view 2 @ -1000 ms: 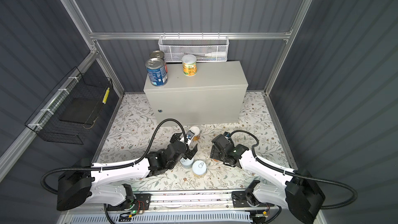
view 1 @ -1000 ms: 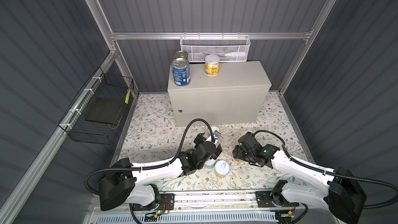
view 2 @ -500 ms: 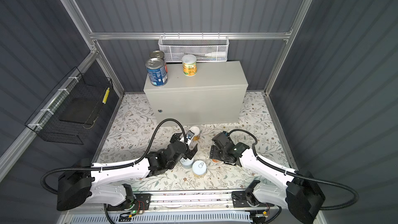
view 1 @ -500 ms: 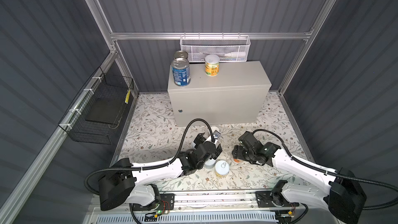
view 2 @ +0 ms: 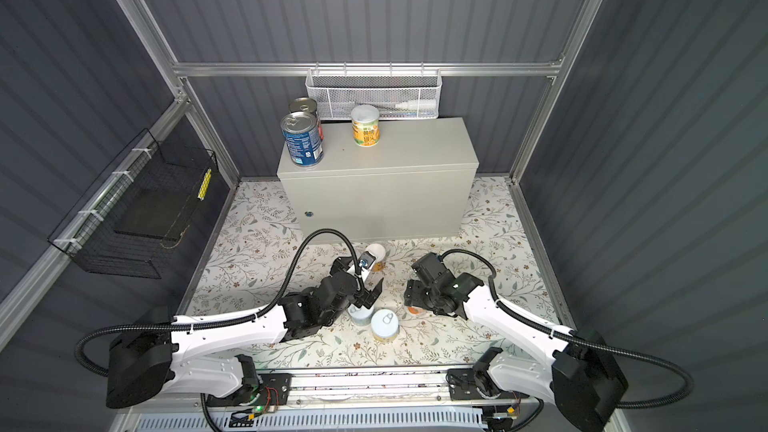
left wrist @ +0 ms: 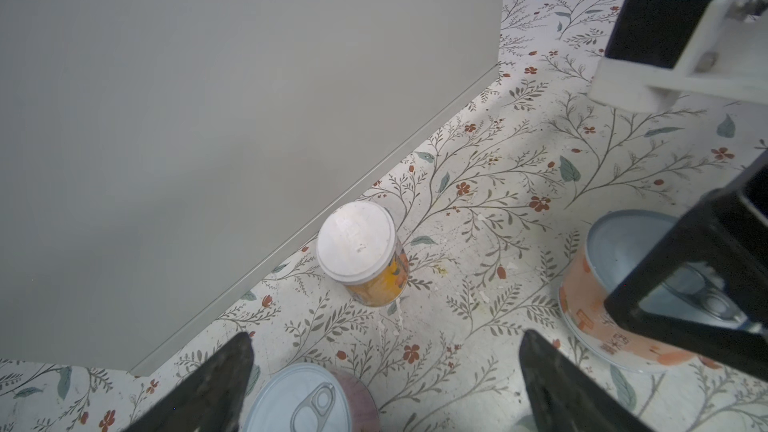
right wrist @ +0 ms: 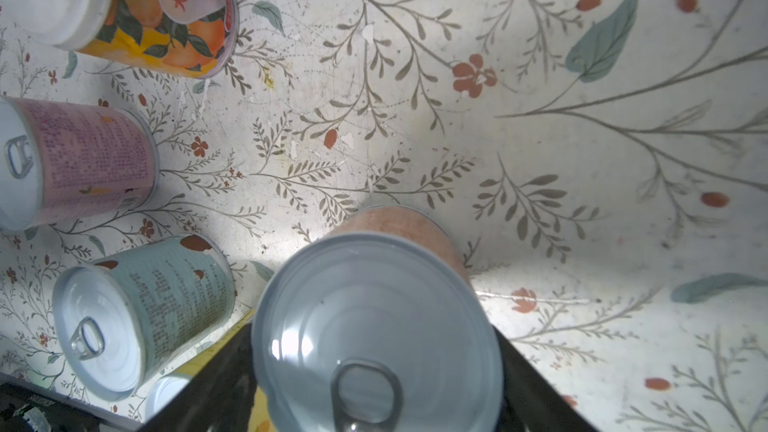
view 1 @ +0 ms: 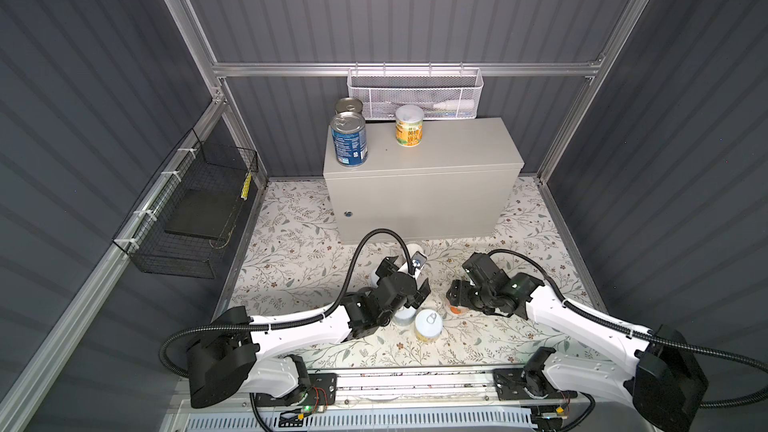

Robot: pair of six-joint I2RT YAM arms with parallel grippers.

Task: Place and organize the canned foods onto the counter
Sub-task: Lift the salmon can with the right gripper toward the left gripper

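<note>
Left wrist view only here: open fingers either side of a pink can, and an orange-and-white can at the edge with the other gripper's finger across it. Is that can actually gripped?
Observer: Yes. In the right wrist view the right gripper clamps the orange-and-white can from both sides.
Operator: How many cans are on the counter?
Observer: Three on the counter: a blue can, a silver-lidded can behind it, and a yellow can.
Operator: Any floor cans outside my frame?
Observer: Two, nearer the base than the left gripper: a pale green can and a yellow-labelled can.
</note>
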